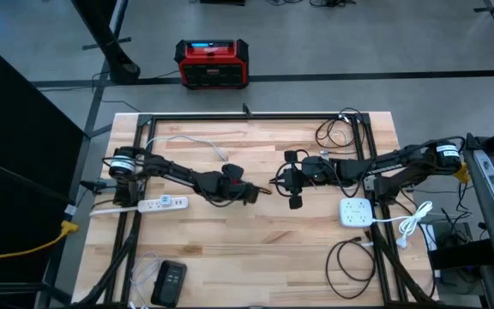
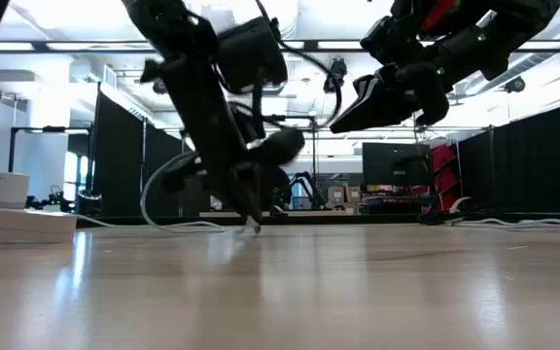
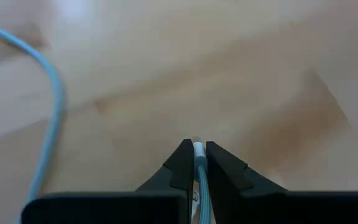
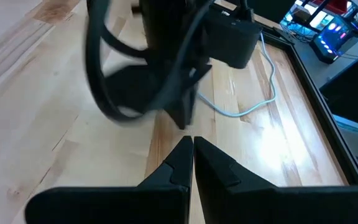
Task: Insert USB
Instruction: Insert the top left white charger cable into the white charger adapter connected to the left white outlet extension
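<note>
Pinched in the left gripper, the white USB plug is grasped, not inserted; right gripper hovers shut, empty.

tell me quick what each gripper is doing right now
Left gripper: shut on the white cable, down at the table.
Right gripper: shut, holding nothing, raised above the table.

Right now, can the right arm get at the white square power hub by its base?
Probably yes. The white power hub lies in the open on the table just beside the right arm; only its own white cord trails off it. The right claw hangs shut mid-table, so it must swing back.
</note>
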Action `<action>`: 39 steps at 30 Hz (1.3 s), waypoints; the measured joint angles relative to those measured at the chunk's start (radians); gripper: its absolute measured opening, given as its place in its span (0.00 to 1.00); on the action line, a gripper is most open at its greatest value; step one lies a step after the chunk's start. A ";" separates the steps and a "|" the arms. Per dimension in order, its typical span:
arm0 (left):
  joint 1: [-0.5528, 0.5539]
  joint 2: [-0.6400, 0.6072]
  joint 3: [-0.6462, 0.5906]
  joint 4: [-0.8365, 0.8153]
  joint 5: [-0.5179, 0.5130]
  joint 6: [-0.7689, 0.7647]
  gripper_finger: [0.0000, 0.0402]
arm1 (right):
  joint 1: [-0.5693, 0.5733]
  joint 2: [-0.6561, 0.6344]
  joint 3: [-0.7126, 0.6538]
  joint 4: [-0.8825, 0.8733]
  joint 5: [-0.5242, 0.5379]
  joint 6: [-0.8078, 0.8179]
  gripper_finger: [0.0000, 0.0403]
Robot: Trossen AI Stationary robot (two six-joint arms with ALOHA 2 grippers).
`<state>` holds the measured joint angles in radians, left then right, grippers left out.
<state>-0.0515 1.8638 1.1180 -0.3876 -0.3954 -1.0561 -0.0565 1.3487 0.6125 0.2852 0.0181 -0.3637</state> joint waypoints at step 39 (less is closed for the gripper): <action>-0.030 -0.636 -0.127 -1.024 0.467 0.761 0.04 | 0.000 0.000 0.000 -0.013 -0.003 0.050 0.00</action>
<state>-0.0814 1.2274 0.9907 -1.4113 0.0711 -0.2952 -0.0566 1.3487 0.6121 0.2721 0.0155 -0.3138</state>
